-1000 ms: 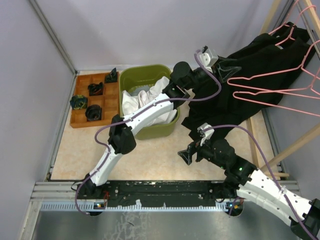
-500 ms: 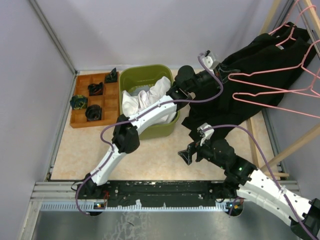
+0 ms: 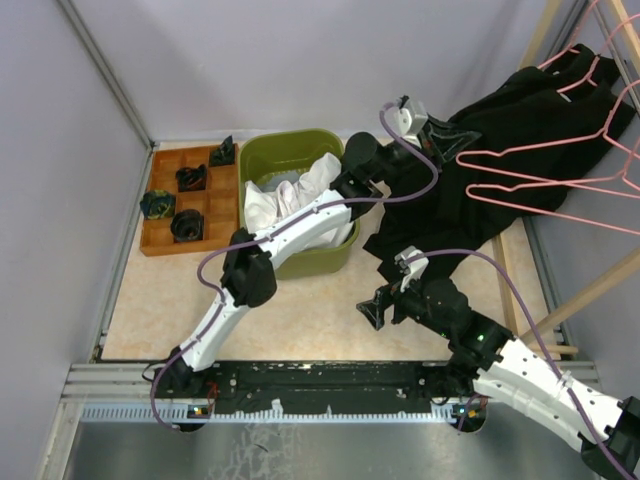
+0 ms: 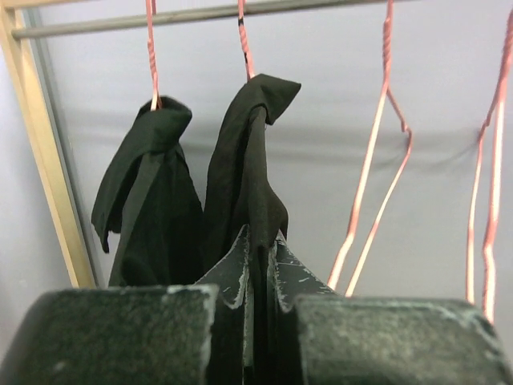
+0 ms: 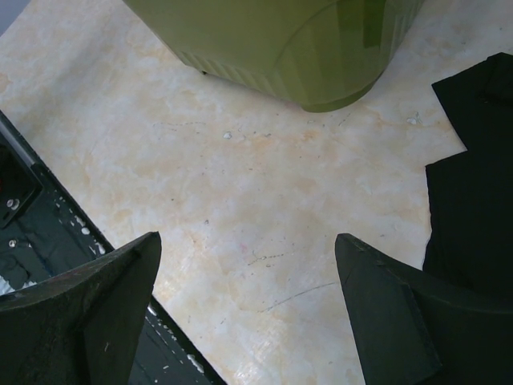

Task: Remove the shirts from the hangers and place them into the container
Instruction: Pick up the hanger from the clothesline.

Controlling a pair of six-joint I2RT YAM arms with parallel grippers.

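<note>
Left gripper (image 4: 258,249) was clenched on black shirt (image 4: 248,160); right gripper (image 5: 247,241) was spread wide, empty. Shirt best drawn slowly off hanger (image 4: 244,32), then carried to container (image 3: 312,263).

Two black shirts (image 4: 152,200) (image 4: 248,176) (one tub (image 3: 290,136))

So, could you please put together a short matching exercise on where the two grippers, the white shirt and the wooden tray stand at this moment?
Things:
1. left gripper
2. right gripper
3. white shirt
4. wooden tray

States or places:
A. open above the bare table
B. lying in the green container
C. shut on a hanging black shirt
D. beside the container, on its left in the top view

Pairs: 1-C, 2-A, 3-B, 4-D
</note>
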